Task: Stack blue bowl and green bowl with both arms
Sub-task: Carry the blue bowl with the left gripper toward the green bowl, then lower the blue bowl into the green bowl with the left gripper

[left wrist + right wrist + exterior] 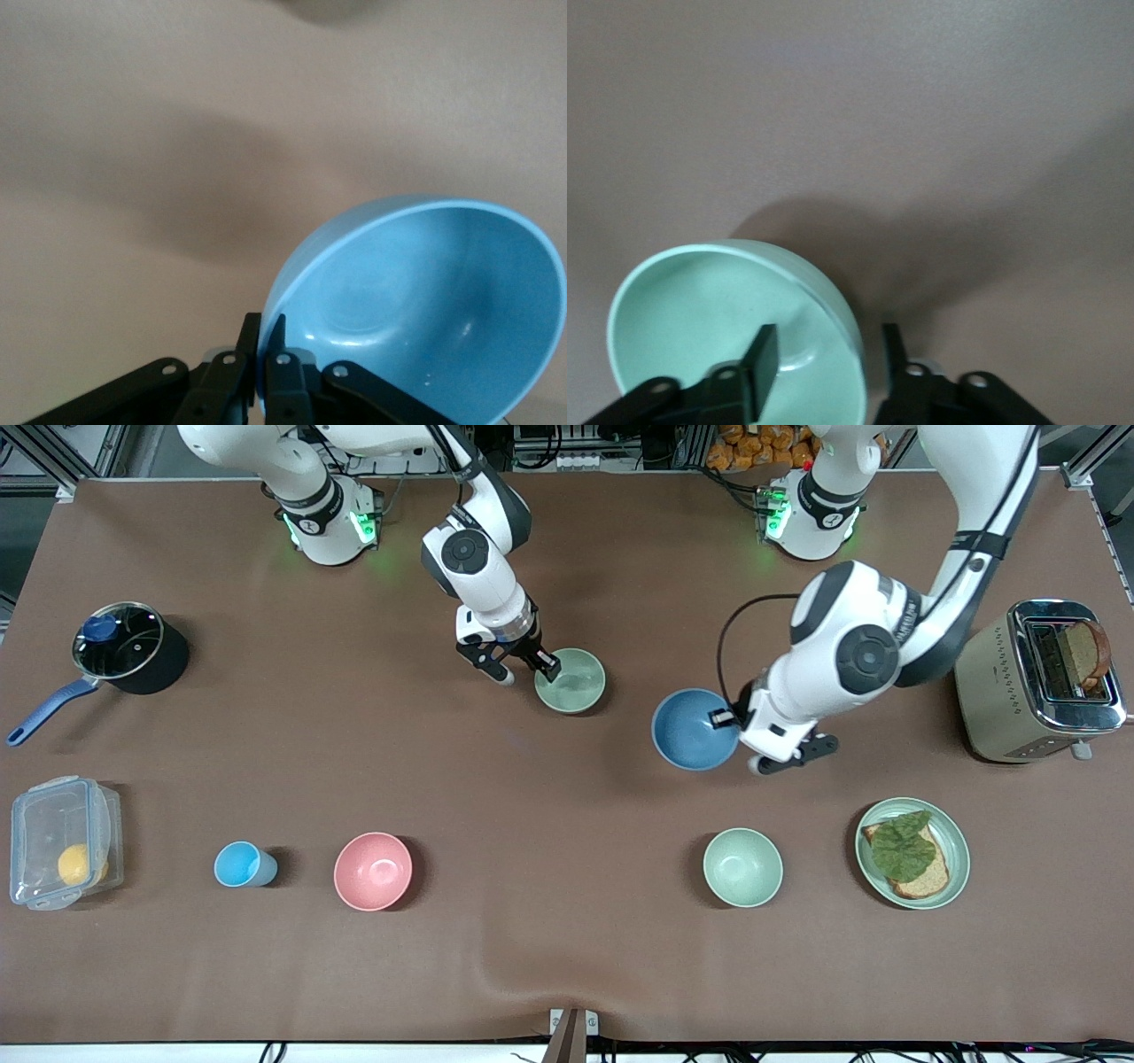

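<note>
The blue bowl hangs tilted above the middle of the table, toward the left arm's end. My left gripper is shut on its rim; the left wrist view shows the blue bowl with that gripper pinching its edge. The green bowl rests on the table beside it, toward the right arm's end. My right gripper is open at its rim. The right wrist view shows this gripper straddling the green bowl: one finger inside, one outside, both clear of the wall.
Nearer the front camera stand a mint bowl, a pink bowl, a light-blue cup, a green plate with bread and lettuce, and a clear box. A toaster and a lidded pot stand at the table's ends.
</note>
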Action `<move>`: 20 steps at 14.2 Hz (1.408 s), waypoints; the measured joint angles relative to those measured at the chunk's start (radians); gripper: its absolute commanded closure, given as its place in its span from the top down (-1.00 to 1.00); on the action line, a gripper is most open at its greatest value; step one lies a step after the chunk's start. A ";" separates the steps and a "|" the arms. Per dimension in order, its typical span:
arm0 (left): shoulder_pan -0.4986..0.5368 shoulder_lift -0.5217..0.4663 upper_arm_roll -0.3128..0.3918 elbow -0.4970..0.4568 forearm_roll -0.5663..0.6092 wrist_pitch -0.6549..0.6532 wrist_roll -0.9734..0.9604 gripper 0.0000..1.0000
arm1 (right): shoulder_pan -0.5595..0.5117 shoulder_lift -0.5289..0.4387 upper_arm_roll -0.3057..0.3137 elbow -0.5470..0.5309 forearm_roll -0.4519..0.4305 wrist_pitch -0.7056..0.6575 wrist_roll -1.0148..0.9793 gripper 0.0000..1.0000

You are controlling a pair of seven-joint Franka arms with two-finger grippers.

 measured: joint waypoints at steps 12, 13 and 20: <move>-0.078 0.011 -0.149 -0.110 0.000 0.128 -0.189 -1.00 | -0.175 -0.010 -0.014 0.058 0.148 -0.209 0.165 1.00; -0.103 0.019 -0.149 -0.113 0.000 0.143 -0.211 -1.00 | -0.174 0.003 -0.012 0.061 0.208 -0.195 0.165 1.00; -0.234 0.143 -0.143 -0.124 0.109 0.226 -0.376 -1.00 | -0.131 0.111 0.003 0.071 0.425 -0.057 0.164 1.00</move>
